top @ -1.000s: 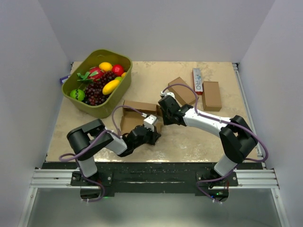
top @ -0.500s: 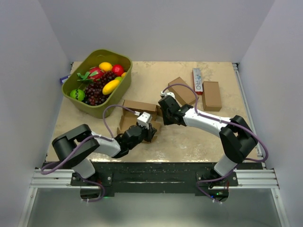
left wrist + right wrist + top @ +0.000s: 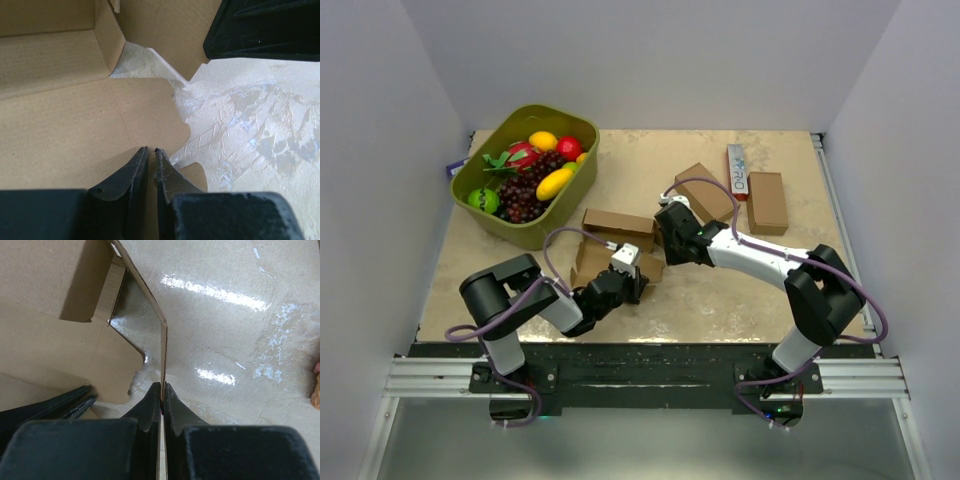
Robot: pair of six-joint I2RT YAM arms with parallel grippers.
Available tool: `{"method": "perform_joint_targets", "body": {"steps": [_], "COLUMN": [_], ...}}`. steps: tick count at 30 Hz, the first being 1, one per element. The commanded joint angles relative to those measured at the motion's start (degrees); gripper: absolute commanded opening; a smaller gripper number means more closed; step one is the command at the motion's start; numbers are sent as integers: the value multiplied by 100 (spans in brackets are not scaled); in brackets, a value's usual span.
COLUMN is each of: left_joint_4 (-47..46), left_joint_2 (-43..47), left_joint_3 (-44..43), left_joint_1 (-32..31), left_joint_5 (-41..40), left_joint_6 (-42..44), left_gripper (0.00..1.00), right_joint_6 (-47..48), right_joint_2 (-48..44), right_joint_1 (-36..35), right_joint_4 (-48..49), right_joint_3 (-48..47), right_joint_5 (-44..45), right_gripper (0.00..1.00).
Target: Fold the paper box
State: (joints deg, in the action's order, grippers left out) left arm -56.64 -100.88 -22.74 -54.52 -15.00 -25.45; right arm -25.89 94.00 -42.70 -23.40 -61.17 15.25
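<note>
Only the right gripper pinches a flap of the paper box [image 3: 605, 245].
Right gripper [image 3: 162, 399] clamps an upright flap [image 3: 163, 352]; left gripper [image 3: 151, 155], nearly closed, sits over the flat panel [image 3: 90, 130]; fold inward next.

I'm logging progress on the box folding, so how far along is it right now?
Early on. Done: one long panel of the paper box already stands upright. In hand: the right gripper is shut on the edge of a side flap, holding it on edge, while the left gripper, nearly closed, sits over a flat flap. Left: the box's other flaps still lie flat and the box is still open.
</note>
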Motion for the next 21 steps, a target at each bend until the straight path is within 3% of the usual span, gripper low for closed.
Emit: {"method": "perform_joint_targets", "body": {"steps": [1,21], "left_joint_4": [-57,250], "left_joint_2": [-274,-423], "left_joint_3": [156,-257], "left_joint_1": [-32,-102], "left_joint_5": [-73,85], "left_joint_6": [-56,-205], "left_gripper": [16,14], "right_joint_6": [-39,-188], "right_joint_2": [-285,-136], "right_joint_1": [-28,-213], "right_joint_4": [-341,-122], "right_joint_3": [-194,-186], "right_joint_5": [-373,-900], "right_gripper": [0,2]}}
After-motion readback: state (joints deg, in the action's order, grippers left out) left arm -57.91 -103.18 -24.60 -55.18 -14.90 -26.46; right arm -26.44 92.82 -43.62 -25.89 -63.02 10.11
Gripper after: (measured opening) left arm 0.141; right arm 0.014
